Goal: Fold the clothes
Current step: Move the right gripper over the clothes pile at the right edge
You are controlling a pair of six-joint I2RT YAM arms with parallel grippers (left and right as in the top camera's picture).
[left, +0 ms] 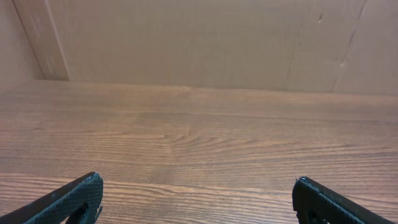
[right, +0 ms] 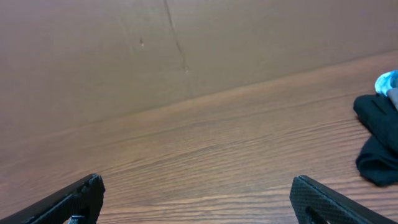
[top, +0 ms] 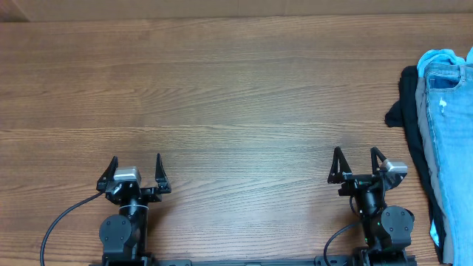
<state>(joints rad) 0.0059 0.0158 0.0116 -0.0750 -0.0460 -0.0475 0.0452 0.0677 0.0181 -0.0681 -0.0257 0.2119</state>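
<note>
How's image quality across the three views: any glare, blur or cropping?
Overhead: even light, sharp grain on the table, no hard shadows; the clothes run off the right edge. Left wrist: sharp grain, mild sheen mid-table, left gripper dark and cut by the bottom edge. Right wrist: slightly softer; black garment cropped at right.

I'd call this a lab test cell: a wood-grain counter [top: 222,89] boxed in by plain cardboard walls [left: 199,43], with a cabled left arm [top: 124,222] and right arm [top: 380,218] at its edge.
</note>
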